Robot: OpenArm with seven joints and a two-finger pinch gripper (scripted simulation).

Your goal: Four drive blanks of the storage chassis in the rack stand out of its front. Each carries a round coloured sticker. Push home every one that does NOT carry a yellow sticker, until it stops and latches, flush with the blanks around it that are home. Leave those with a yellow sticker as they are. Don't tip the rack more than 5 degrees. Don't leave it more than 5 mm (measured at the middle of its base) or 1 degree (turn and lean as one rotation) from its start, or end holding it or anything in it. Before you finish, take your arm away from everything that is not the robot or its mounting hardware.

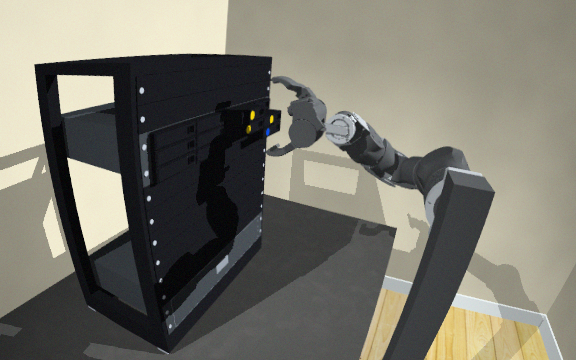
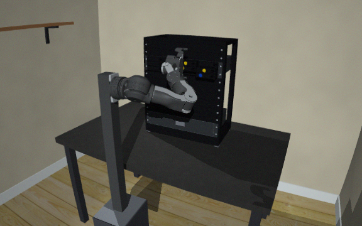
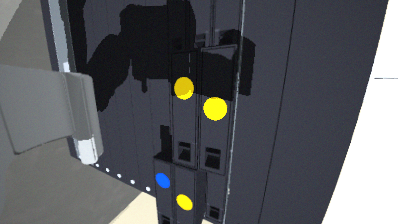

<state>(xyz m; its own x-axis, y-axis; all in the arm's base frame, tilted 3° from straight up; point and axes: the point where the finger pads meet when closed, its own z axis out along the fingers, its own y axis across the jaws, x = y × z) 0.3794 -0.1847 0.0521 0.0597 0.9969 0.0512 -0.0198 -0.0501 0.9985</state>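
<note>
Altogether three yellow stickers point(image 3: 215, 108), one blue sticker point(image 3: 162, 180); tool point(image 1: 277, 115) wide open, empty.

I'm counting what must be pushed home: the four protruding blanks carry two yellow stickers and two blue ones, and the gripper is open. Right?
Not quite. The wrist view shows three yellow stickers and only one blue sticker. The gripper is open, as you say.

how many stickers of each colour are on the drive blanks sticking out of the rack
yellow stickers: 3
blue stickers: 1
total: 4
</note>
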